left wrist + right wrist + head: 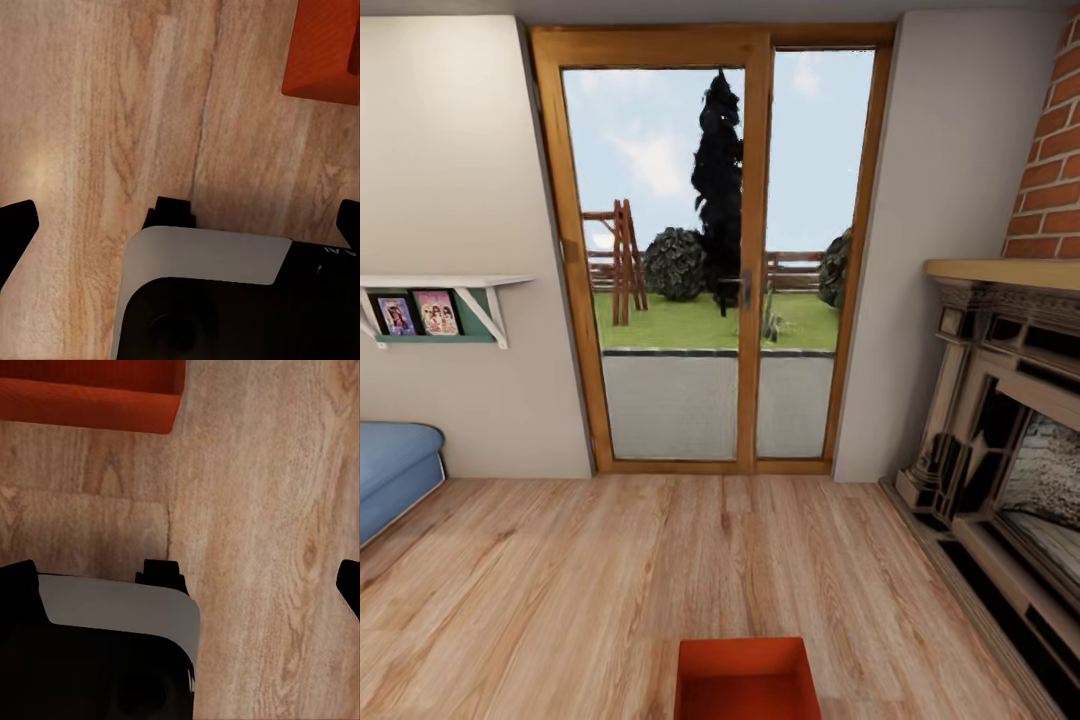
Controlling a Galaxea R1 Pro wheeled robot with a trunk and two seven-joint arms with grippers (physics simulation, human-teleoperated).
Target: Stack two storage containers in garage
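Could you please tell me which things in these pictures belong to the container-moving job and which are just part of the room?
Part of the job:
- red-orange bin, sitting on the wood floor in front of the robot, not yet picked up

Just part of the room:
- glass door
- fireplace
- blue sofa
- wall shelf with pictures

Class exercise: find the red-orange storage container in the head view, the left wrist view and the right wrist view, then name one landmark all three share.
Head view: storage container at bottom centre.
Left wrist view: its corner at top right.
Right wrist view: its wall along top left.
Shared landmark: the wood plank floor.
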